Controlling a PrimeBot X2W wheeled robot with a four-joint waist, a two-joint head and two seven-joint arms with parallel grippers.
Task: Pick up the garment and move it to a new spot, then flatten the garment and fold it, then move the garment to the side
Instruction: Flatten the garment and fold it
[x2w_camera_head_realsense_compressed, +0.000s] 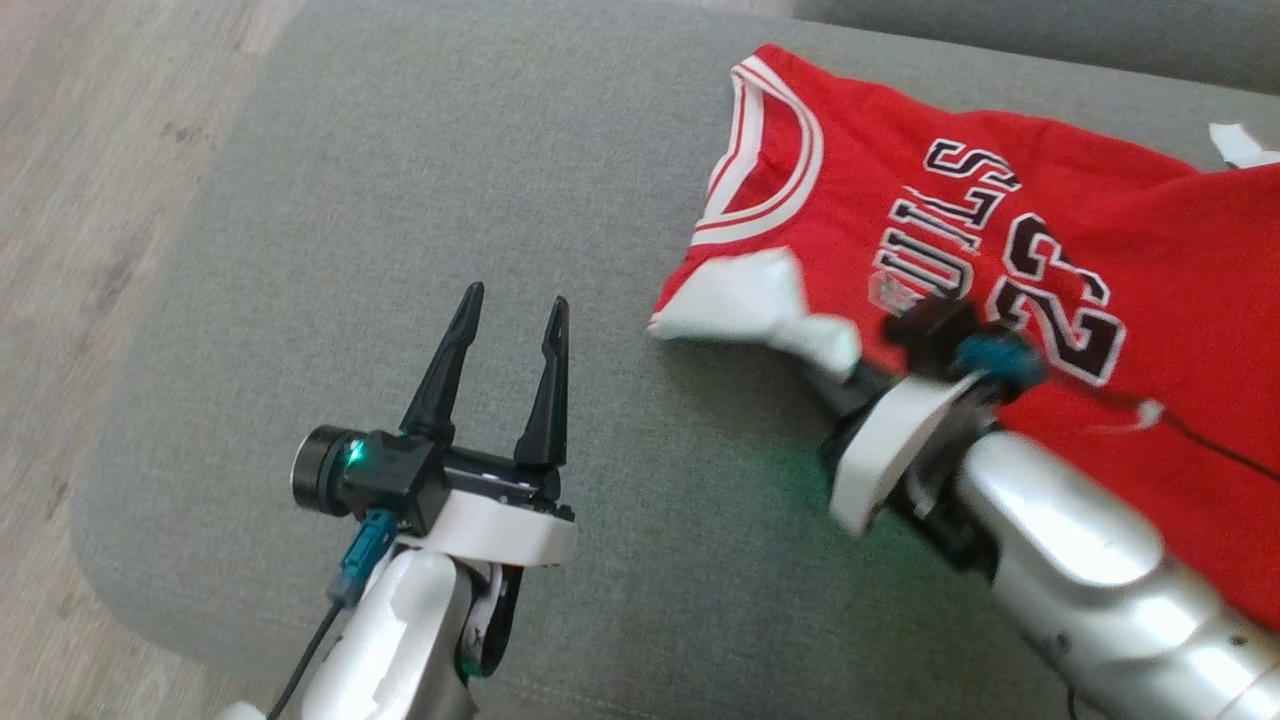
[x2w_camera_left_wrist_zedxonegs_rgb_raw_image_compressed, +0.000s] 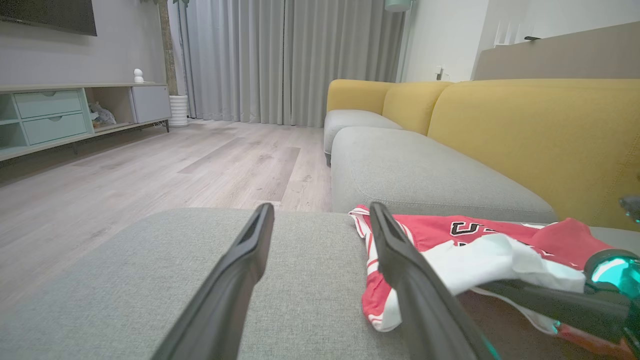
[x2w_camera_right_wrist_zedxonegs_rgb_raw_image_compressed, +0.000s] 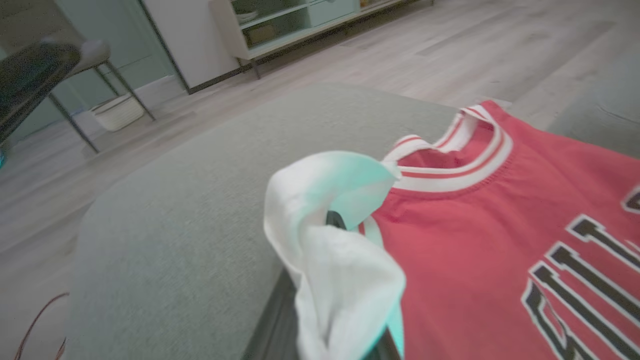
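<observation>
Right pincer (x2w_camera_right_wrist_zedxonegs_rgb_raw_image_compressed: 336, 221): pinched on white armhole fold of red basketball jersey (x2w_camera_head_realsense_compressed: 960, 130).
Left pincer (x2w_camera_head_realsense_compressed: 516, 297): spread, empty, left of jersey.
Jersey axis: collar leftward, hem rightward.
Nearer arm: right.

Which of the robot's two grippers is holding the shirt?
The right gripper: it is shut on the white sleeve of the red shirt. The left gripper stands open above the grey cushion, apart from the shirt.

The left gripper (x2w_camera_head_realsense_compressed: 517, 296) is hovering with its two fingers spread wide. Off to its right, the right gripper (x2w_camera_right_wrist_zedxonegs_rgb_raw_image_compressed: 334, 220) is pinching shut on a white fold of the jersey (x2w_camera_head_realsense_compressed: 760, 295).
</observation>
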